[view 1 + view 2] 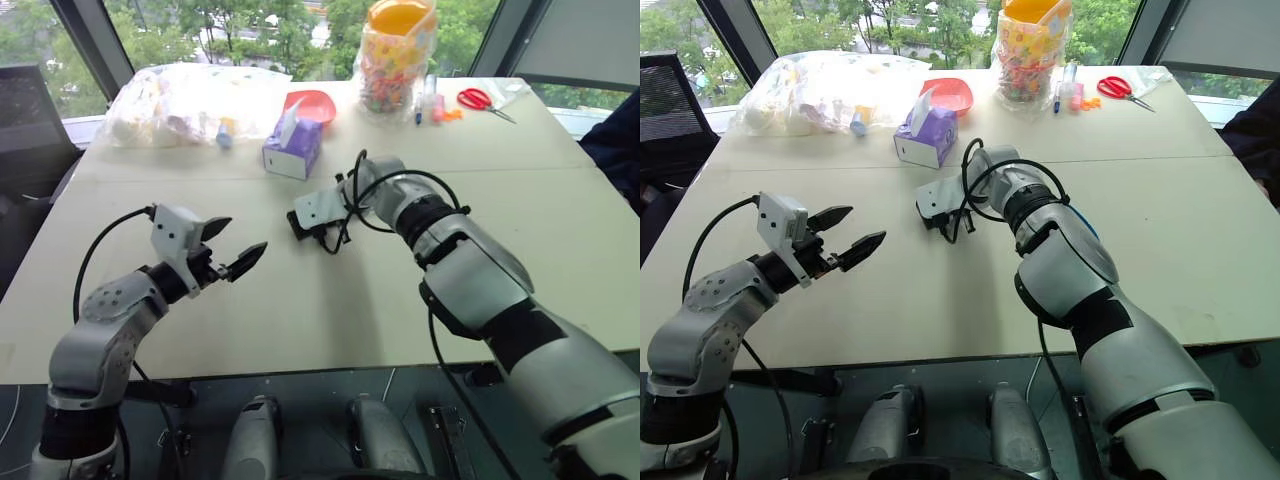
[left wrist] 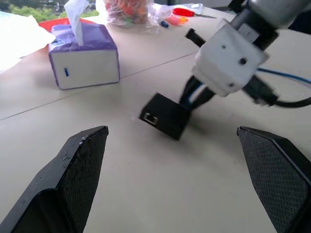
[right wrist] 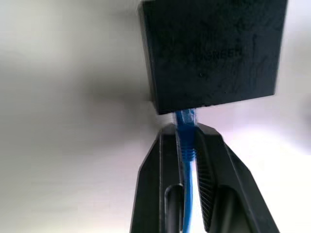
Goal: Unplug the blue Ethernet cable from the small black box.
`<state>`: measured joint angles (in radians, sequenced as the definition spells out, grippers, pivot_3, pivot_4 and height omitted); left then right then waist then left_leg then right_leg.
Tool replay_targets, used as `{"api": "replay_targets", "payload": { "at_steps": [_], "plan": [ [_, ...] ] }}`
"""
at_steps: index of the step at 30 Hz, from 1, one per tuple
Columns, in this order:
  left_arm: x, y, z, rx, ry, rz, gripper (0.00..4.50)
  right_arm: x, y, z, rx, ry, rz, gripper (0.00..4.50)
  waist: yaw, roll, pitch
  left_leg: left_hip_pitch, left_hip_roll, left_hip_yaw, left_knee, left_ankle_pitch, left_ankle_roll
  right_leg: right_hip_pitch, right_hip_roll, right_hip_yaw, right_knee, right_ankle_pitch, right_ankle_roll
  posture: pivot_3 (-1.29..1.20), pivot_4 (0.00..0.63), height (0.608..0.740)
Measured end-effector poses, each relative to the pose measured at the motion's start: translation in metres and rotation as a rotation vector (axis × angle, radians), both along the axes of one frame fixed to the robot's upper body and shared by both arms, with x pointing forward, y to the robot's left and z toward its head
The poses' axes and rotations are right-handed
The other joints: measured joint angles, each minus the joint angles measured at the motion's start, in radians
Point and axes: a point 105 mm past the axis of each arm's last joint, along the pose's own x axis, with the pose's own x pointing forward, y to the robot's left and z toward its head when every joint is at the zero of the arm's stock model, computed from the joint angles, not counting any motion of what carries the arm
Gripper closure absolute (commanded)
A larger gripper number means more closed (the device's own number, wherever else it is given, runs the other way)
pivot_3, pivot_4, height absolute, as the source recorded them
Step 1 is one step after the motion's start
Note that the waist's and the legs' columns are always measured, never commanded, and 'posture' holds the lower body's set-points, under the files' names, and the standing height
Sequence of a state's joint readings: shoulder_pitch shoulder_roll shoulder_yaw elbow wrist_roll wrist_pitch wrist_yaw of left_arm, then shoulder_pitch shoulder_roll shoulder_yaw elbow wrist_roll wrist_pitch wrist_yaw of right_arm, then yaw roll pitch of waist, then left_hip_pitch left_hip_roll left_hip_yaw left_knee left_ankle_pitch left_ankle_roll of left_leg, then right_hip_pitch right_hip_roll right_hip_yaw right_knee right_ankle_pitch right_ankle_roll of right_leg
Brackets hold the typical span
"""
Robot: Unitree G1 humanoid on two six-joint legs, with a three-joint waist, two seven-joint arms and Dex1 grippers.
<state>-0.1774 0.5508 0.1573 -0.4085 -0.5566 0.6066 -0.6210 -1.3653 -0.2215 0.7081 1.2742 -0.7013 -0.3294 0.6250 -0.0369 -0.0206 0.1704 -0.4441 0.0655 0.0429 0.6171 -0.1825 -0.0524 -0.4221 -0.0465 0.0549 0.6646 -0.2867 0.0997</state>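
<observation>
Two jaws closed on cable (image 3: 185, 141) at box (image 3: 211, 51), left gripper (image 1: 232, 247) open: unheld box may drag along.

my table (image 1: 560, 200) is pale and matte. the small black box (image 2: 165, 115) lies on it near centre, the purple tissue box (image 1: 292, 148) at its eleven o'clock, red bowl (image 1: 312, 104) beyond, scissors (image 1: 482, 100) at one o'clock.
</observation>
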Motion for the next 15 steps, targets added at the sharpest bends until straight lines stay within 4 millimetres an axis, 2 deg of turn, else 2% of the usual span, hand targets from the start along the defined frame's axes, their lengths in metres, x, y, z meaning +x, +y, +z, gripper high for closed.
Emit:
{"api": "replay_targets", "payload": {
  "at_steps": [3, 5, 9, 12, 15],
  "plan": [
    [-0.001, -0.01, -0.004, 0.001, 0.045, -0.073, 0.0, -0.002, -0.02, -0.007, 0.002, -0.084, 0.074, 4.45, 0.0, 0.0, 0.0, 0.0, -0.001, 0.002, -0.001, 0.0, 0.0, 0.0, -0.001, 0.002, -0.002, 0.002, 0.003, 0.0, 0.15, 0.735],
    [0.002, -0.017, -0.002, -0.005, 0.061, -0.125, 0.0, -0.012, -0.033, -0.017, 0.089, -0.119, 0.099, 4.45, 0.004, -0.002, -0.001, 0.0, -0.001, 0.001, -0.002, 0.0, 0.001, 0.001, 0.0, 0.002, -0.002, 0.001, 0.005, 0.0, 0.15, 0.735],
    [0.007, -0.027, 0.002, 0.0, 0.102, -0.236, 0.0, -0.055, -0.048, -0.034, 0.305, -0.288, 0.035, 4.45, 0.021, -0.001, -0.001, 0.0, 0.0, 0.0, -0.004, 0.0, 0.001, 0.0, 0.002, 0.001, 0.0, -0.001, 0.006, 0.0, 0.15, 0.735],
    [0.014, -0.033, 0.005, -0.002, 0.111, -0.286, 0.0, -0.08, -0.045, -0.03, 0.338, -0.362, 0.025, 4.45, 0.011, 0.0, -0.001, 0.001, 0.0, 0.0, -0.002, 0.0, 0.0, -0.001, 0.003, 0.002, 0.001, -0.001, 0.006, 0.0, 0.15, 0.735],
    [0.021, -0.039, 0.005, 0.013, 0.116, -0.323, 0.0, -0.095, -0.038, -0.003, 0.391, -0.46, 0.039, 4.45, 0.011, -0.001, -0.001, 0.002, 0.0, 0.0, 0.001, 0.002, 0.0, 0.001, 0.003, 0.002, 0.001, 0.0, 0.003, 0.0, 0.15, 0.735]
  ]
}}
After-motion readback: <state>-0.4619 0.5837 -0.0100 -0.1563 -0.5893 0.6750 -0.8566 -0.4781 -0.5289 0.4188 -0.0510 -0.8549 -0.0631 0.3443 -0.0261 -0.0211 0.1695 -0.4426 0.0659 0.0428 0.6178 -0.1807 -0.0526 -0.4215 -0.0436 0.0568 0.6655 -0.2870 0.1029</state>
